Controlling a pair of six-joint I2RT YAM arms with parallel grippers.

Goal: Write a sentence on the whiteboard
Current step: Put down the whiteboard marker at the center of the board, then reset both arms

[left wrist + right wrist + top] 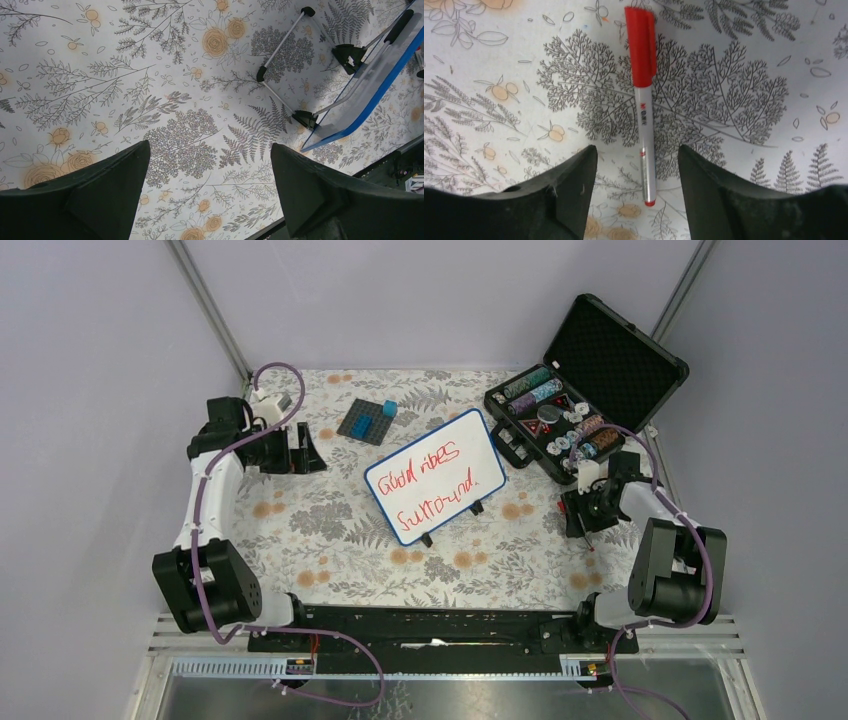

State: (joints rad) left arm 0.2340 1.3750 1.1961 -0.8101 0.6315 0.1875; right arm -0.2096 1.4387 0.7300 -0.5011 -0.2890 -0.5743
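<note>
left arm (205, 500): white links, black joint housings | right arm (650, 502): same white-and-black build | cables (283, 366): purple, looped along each arm | left claw (208, 150): two matte black wedge fingers | right claw (636, 150): likewise black, tapered | base rail (440, 625): black, flat

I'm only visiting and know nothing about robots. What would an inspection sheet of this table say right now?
Surface: floral tablecloth, lying flat.
Job's things: whiteboard propped on its feet mid-table, with a red sentence in two lines; capped red marker lying on the cloth.
Clutter: studded baseplate with a blue block; open black case holding poker chips.
Grippers: left gripper open and empty over the cloth; right gripper open, its fingers either side of the marker without touching it.
Cables: purple cables looped along both arms.
Surroundings: grey walls, metal frame posts.
</note>
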